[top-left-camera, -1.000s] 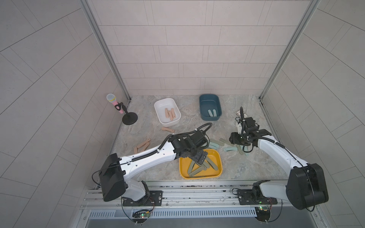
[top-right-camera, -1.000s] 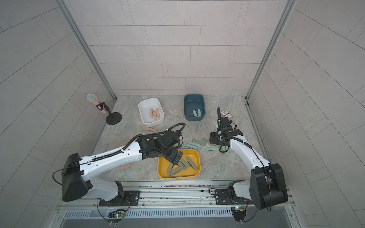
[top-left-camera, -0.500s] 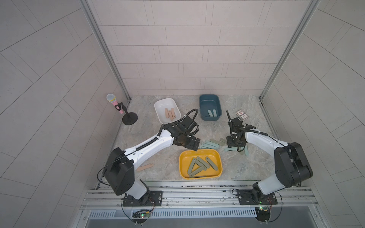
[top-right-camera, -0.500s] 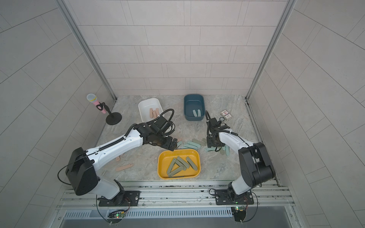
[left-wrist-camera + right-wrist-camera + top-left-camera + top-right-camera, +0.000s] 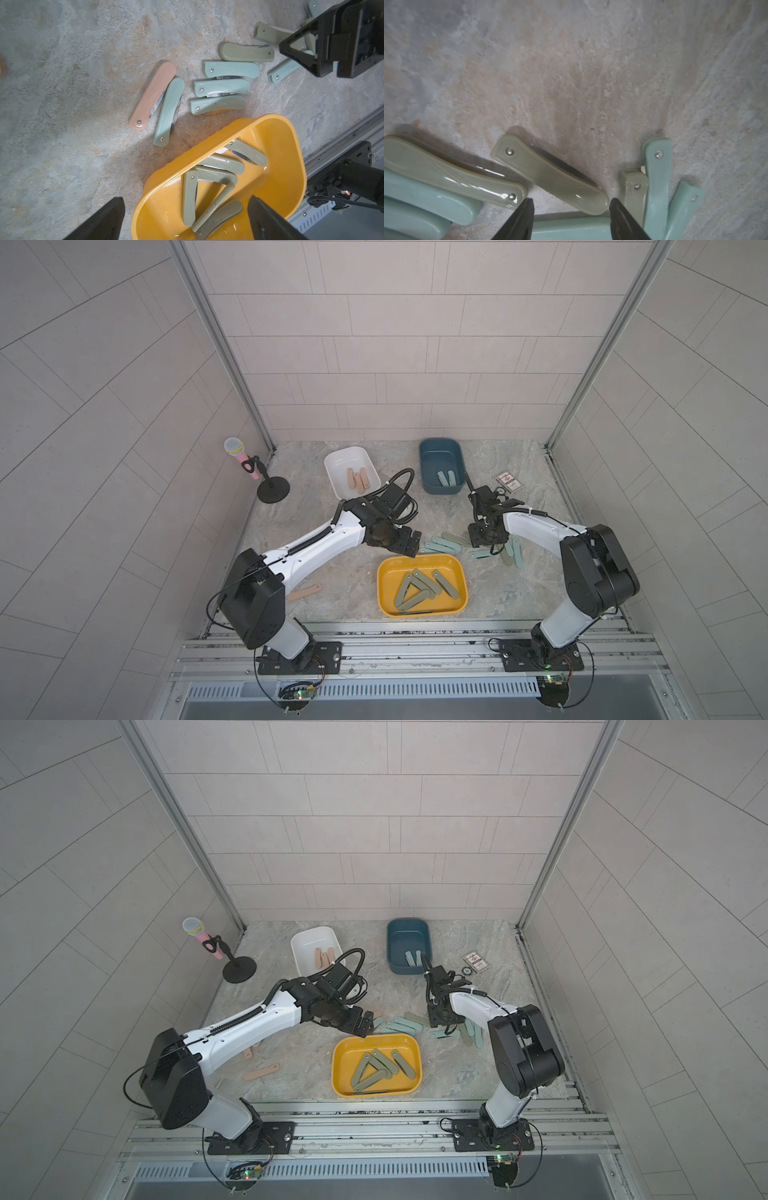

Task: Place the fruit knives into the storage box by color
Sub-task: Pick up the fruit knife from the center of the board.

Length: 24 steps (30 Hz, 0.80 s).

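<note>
Right wrist view: our right gripper [image 5: 571, 207] hangs half open, empty; olive-green knife [image 5: 550, 174] sits lower centre of frame, long axis diag., round end btwn our tips; slight wrist turn needed, we judge.

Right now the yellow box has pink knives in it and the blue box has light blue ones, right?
Not quite. The yellow box holds olive-green knives, not pink ones; the left wrist view shows them clearly, and both top views agree. The blue box does hold pale teal knives, as a top view shows.
</note>
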Tool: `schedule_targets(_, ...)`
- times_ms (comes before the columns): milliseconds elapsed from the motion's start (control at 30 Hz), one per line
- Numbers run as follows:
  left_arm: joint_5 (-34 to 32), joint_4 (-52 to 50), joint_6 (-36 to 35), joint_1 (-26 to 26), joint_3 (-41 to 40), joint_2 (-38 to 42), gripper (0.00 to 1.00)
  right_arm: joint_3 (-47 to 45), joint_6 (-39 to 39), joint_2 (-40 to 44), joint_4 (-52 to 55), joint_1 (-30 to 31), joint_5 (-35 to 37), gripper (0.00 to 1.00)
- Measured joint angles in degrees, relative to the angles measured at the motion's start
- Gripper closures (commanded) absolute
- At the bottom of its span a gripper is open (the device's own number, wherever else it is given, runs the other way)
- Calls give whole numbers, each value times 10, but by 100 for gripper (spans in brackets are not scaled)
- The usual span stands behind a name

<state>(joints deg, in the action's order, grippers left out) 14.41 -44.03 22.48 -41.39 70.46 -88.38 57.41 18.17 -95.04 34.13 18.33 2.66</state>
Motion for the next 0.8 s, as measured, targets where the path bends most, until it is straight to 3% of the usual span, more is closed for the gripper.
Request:
schedule_targets(333,10,6,0,6,-3,-12,0,28,-1,-50,-17,-4,-2,41)
schedule_targets(800,13,7,0,28,-3,-19,0,85,18,-99,-26,-23,-43,66)
